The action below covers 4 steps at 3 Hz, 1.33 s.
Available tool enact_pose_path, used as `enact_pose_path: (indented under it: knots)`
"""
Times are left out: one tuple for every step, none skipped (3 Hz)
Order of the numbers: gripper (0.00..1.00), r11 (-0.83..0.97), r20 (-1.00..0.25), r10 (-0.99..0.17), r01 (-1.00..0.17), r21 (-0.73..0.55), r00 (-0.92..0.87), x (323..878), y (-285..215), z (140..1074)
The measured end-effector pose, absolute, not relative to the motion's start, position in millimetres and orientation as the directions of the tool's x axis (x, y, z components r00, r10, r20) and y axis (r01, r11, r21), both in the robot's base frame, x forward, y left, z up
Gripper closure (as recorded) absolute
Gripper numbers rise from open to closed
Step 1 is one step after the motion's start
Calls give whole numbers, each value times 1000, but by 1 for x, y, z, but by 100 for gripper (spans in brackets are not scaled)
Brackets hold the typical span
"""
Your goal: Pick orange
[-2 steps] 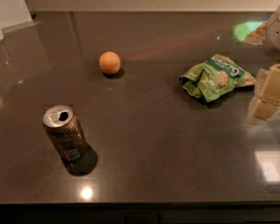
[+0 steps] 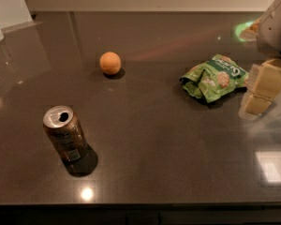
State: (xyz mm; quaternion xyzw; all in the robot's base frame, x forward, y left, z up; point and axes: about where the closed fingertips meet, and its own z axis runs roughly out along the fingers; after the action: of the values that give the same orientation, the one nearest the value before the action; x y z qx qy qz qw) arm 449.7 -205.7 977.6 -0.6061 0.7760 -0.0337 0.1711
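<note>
The orange (image 2: 110, 63) sat untouched on the table (image 2: 154, 149). The hand (image 2: 262, 93) was way off at the right, open.

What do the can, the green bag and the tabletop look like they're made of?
Can: metal, likely aluminium; silvery shiny top with an opening, brown printed side. Bag: thin glossy plastic film, by its creases. Table: dark polished stone or laminate; it mirrors lights. The pincer, at the right edge beside the bag, looks like pale matte plastic.
</note>
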Motion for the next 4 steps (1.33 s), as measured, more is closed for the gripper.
enact_pose_path:
  knots:
    - [0, 257, -237, -952, -929, -267, -196, 458, -197, 978]
    - [0, 256, -239, -952, -929, -267, -194, 460, -196, 978]
    - [0, 280, -305, -932, -923, -265, -195, 515, -158, 955]
    - [0, 293, -330, -922, -921, -257, -202, 538, -145, 944]
